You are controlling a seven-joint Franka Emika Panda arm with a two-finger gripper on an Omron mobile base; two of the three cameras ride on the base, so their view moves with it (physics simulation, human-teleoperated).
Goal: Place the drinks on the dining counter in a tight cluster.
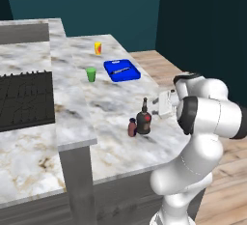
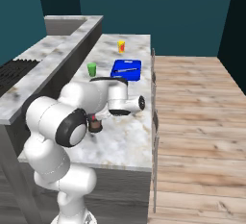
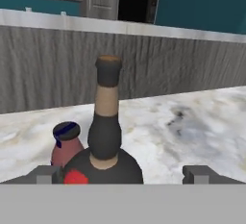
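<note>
In the left base view, at the left edge of the frame, you see a black ridged stove top (image 1: pixel 24 101) set in a marble worktop. Next to it runs a raised grey ledge (image 1: pixel 72 118), and past that the broad white-grey marble tabletop (image 1: pixel 111 118).

In the upper middle of that frame you see a small green cup (image 1: pixel 90 74) and, farther back, a small yellow-orange cup (image 1: pixel 98 48). Just right of the green cup lies a flat blue tray (image 1: pixel 122 70) with a thin grey thing on it.

In the middle of the frame stand two drinks. The tiny maroon bottle (image 1: pixel 132 127) is on the left, and the squat dark brown round bottle with the thin neck and red label (image 1: pixel 144 119) is just beside it on the right; you cannot tell if they touch. Both stand upright on the tabletop, around the middle of its width.

Right of the brown bottle you see the white hand (image 1: pixel 161 104). Its fingers are spread wide and hold nothing. In the hand view the brown bottle (image 3: pixel 105 141) sits in the lower middle between the two finger tips (image 3: pixel 202 174), nearer the left one, with the maroon bottle (image 3: pixel 67 143) to its left.
</note>
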